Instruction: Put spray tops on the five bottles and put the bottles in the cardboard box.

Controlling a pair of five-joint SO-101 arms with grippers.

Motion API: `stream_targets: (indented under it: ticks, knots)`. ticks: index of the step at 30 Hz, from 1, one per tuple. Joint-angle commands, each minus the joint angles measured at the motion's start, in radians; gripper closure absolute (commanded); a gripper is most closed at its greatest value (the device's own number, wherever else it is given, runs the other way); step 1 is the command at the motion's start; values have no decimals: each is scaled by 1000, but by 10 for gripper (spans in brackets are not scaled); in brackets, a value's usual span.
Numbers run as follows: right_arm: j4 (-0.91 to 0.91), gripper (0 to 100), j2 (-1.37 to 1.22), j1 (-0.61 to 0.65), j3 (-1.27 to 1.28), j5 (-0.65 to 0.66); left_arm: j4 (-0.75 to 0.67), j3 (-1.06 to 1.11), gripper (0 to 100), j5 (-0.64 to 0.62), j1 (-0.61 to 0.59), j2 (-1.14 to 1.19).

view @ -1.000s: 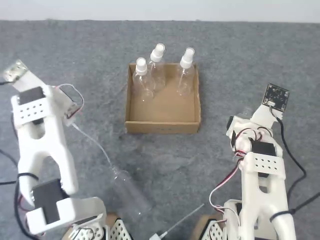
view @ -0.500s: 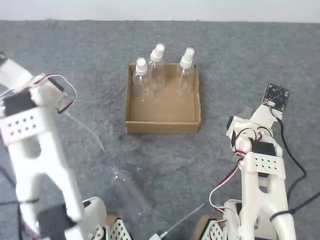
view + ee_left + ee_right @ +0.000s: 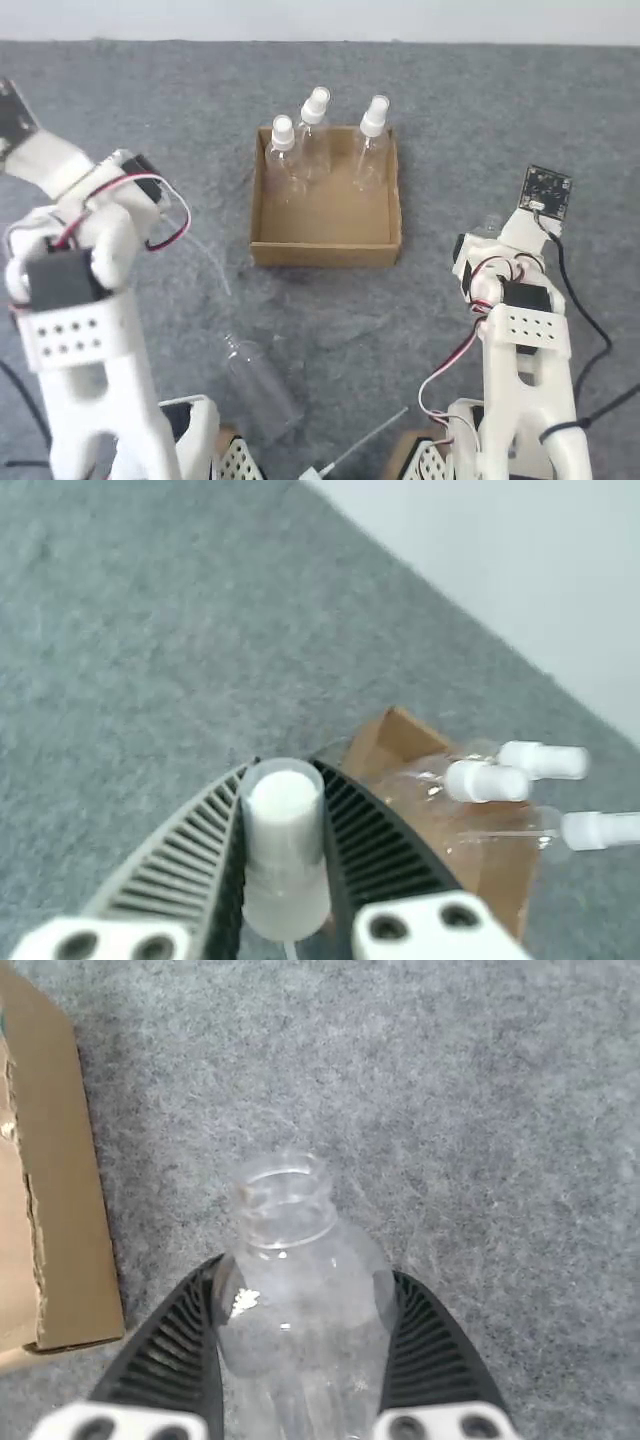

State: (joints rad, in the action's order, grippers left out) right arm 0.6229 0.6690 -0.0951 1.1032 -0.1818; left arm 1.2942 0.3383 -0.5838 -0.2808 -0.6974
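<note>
Progress stands at three of five: three clear plastic bottles with white spray tops (image 3: 315, 125) stand upright along the far wall of the shallow brown cardboard box (image 3: 325, 256). A fourth clear, open-necked bottle (image 3: 285, 1220) sits pinched at its shoulders between the right gripper (image 3: 305, 1275)'s fingers, just off the box's near right corner. A fifth bottle (image 3: 262, 385) lies capless toward the near edge of the grey carpeted table (image 3: 500, 120) — a loose white spray top with a thin tube (image 3: 322, 470) lies near it. The left gripper (image 3: 284, 780)'s fingers clamp another white spray top (image 3: 285, 830), its head level with their tips.
</note>
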Motion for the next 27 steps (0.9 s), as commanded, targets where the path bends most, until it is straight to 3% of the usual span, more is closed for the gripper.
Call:
stream_targets:
  ticks: [1, 7, 13, 22, 27]
  knots:
    - [-18, 992, 114, -10, -15, 38, -112, 42, 990, -11, 18, -123]
    - [21, 992, 257, -8, -14, 51, -178, 128, 990, -11, 18, -195]
    - [79, 992, 384, 74, -14, 132, -178, 134, 990, -11, 18, -247]
    - [127, 992, 556, 194, -14, 137, -152, 134, 990, -11, 20, -344]
    - [127, 992, 619, 268, -12, 219, -153, 134, 990, -11, 20, -394]
